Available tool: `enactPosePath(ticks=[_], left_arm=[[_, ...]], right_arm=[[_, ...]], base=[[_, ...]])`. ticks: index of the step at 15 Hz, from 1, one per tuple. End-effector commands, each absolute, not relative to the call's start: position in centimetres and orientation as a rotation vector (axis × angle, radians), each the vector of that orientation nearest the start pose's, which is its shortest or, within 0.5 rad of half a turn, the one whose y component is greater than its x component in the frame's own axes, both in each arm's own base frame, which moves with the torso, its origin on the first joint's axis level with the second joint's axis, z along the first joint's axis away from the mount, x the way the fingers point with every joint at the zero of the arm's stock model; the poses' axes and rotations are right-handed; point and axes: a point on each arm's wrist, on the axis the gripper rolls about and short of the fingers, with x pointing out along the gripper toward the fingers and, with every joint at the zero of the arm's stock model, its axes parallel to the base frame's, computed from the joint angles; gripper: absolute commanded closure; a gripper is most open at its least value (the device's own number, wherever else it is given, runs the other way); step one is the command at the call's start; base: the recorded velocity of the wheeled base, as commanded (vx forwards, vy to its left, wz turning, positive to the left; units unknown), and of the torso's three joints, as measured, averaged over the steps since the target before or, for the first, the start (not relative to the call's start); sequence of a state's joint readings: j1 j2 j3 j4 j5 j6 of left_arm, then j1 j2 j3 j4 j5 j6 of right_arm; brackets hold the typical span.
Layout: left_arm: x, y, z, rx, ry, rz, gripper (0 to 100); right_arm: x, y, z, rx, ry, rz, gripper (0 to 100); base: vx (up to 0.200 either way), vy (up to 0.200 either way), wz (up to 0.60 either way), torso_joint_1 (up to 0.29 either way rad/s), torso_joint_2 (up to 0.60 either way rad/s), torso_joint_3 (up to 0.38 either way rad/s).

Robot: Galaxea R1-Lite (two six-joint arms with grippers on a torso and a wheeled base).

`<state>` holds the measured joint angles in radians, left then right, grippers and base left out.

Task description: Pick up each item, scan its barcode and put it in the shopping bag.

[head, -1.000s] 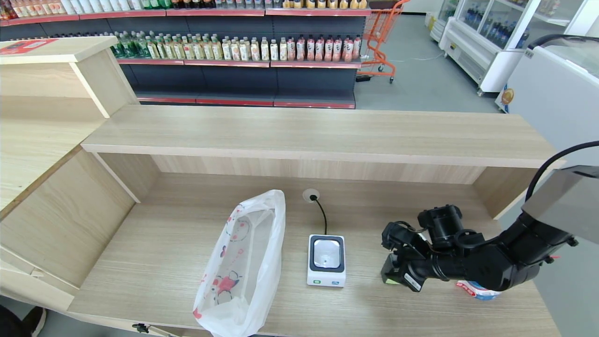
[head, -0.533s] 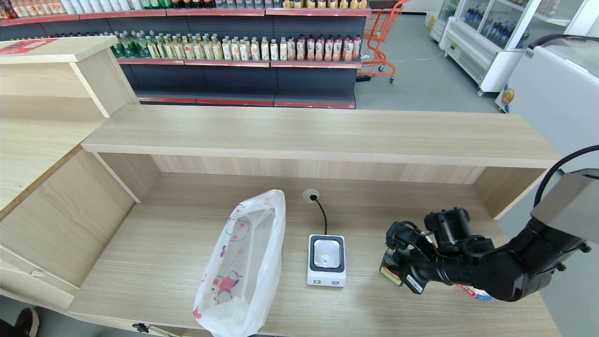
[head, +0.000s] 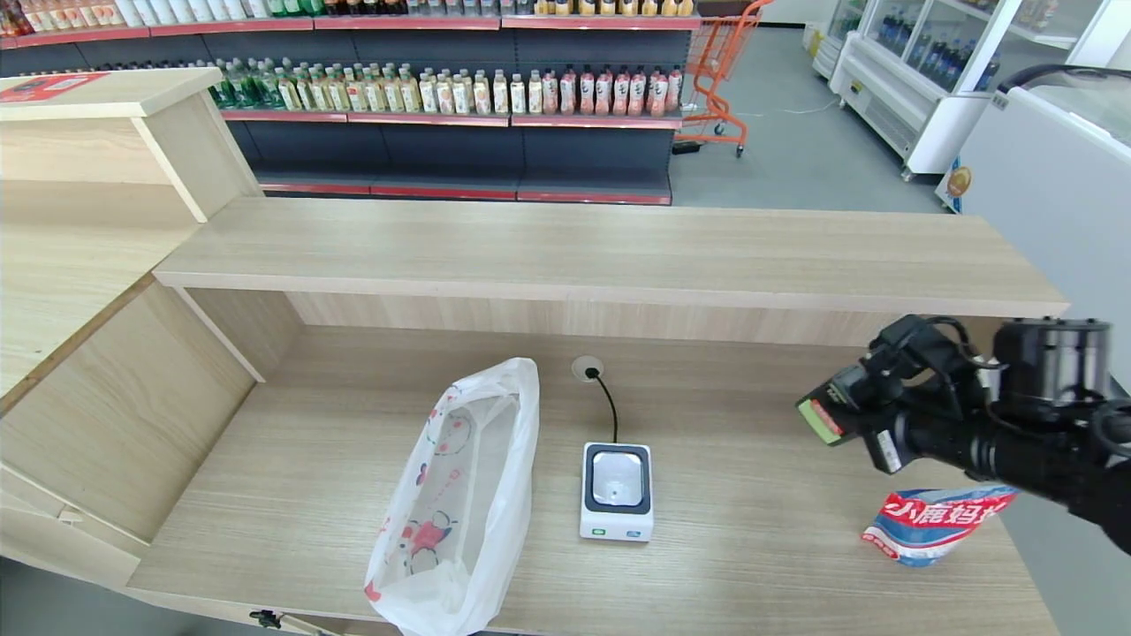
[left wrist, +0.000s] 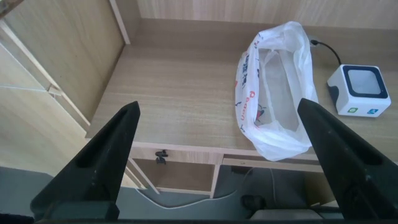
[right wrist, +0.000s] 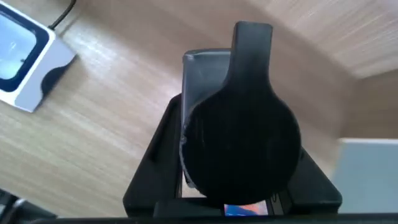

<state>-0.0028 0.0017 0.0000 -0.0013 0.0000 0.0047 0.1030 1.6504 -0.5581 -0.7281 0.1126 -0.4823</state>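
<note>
Head view: scanner [head: 617, 491], bag [head: 459, 503], perhaps pouch [head: 928, 530]

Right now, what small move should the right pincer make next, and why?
Probably carry the small green-and-red box leftward toward the white square scanner: the right pincer grips it above the wooden counter, well to the right of the scanner's dark window.

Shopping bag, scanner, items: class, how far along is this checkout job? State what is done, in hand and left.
Done: nothing bagged, it seems; the shopping bag looks empty. In hand: the right gripper holds a small box raised above the counter, right of the scanner, not yet over it. Left: scan and bag that box, then the pouch lying at the counter's right end.
</note>
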Motion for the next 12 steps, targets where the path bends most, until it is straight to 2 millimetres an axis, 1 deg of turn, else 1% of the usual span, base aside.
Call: enactPosePath(ticks=[1,2,3,4,5,6,7,9,10,12], left_arm=[[-2.3,0.0,7.6,0.005,0.000,-0.003,0],[-2.3,0.0,7.6,0.005,0.000,-0.003,0],[-2.3,0.0,7.6,0.005,0.000,-0.003,0],[-2.3,0.0,7.6,0.005,0.000,-0.003,0],[-2.3,0.0,7.6,0.005,0.000,-0.003,0],[-2.3,0.0,7.6,0.005,0.000,-0.003,0],[-2.3,0.0,7.6,0.005,0.000,-0.003,0],[-2.3,0.0,7.6,0.005,0.000,-0.003,0],[-2.3,0.0,7.6,0.005,0.000,-0.003,0],[-2.3,0.0,7.6,0.005,0.000,-0.003,0]], right_arm=[[21.3,1.2,18.3,-0.618,0.067,0.274,100],[20.8,1.3,19.2,-0.723,-0.071,0.352,100],[20.6,1.3,19.9,-0.868,-0.242,0.478,100],[20.3,1.4,20.0,-1.016,-0.377,0.615,100],[20.0,1.7,19.6,-1.148,-0.507,0.745,100],[19.9,2.4,18.8,-1.275,-0.641,0.874,100],[19.6,3.6,17.5,-1.393,-0.781,0.996,100],[19.3,5.0,15.9,-1.629,-0.993,1.049,100],[19.2,6.2,15.0,-1.693,-1.106,1.090,100],[19.1,8.7,13.6,-1.746,-1.314,1.160,100]], base=[[0.000,0.000,0.00,0.000,0.00,0.000],[0.000,0.000,0.00,0.000,0.00,0.000],[0.000,0.000,0.00,0.000,0.00,0.000],[0.000,0.000,0.00,0.000,0.00,0.000],[0.000,0.000,0.00,0.000,0.00,0.000],[0.000,0.000,0.00,0.000,0.00,0.000],[0.000,0.000,0.00,0.000,0.00,0.000],[0.000,0.000,0.00,0.000,0.00,0.000],[0.000,0.000,0.00,0.000,0.00,0.000],[0.000,0.000,0.00,0.000,0.00,0.000]])
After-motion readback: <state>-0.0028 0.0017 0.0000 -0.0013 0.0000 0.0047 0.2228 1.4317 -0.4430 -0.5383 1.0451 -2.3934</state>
